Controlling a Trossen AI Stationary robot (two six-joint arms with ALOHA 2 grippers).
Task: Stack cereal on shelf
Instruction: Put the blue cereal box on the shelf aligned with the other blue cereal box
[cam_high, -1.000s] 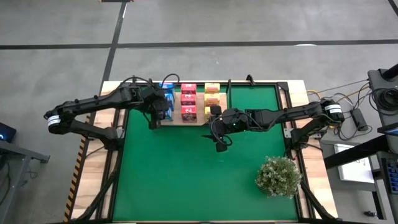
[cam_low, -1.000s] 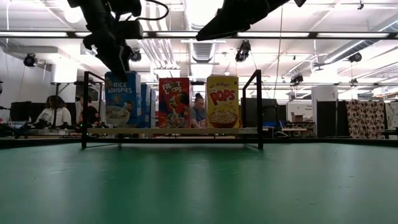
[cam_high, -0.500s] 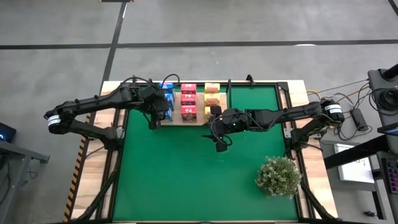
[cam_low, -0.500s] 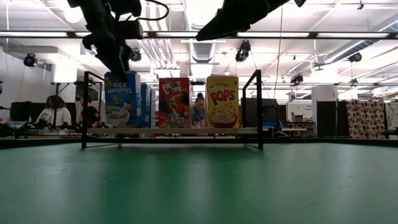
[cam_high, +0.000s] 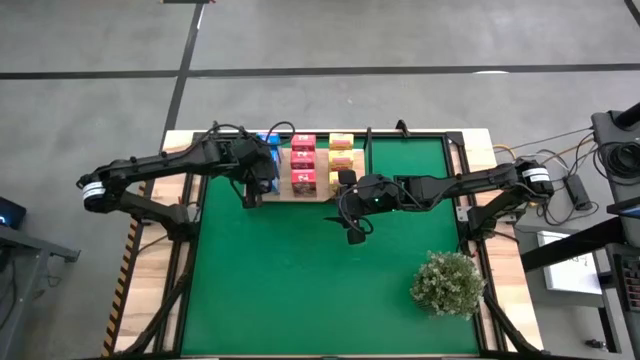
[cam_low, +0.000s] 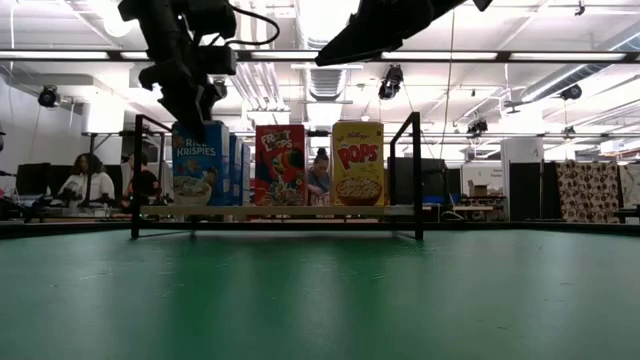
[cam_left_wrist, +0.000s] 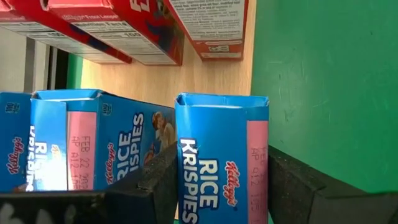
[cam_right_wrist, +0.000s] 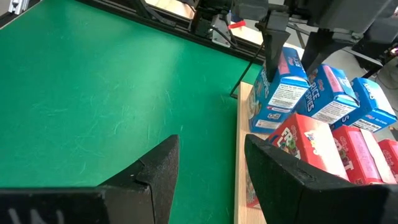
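The left claw (cam_low: 190, 110) hangs over the shelf's (cam_high: 283, 193) left end, its fingers (cam_left_wrist: 163, 180) on either side of the front blue box (cam_low: 198, 163), which stands upright on the board; whether they press it or have let go cannot be told. More blue boxes (cam_left_wrist: 87, 146) stand behind it, then a red row (cam_high: 303, 165) and a yellow row (cam_high: 341, 160). The right claw (cam_high: 354, 232) hovers released over the green surface (cam_high: 300, 290) in front of the shelf.
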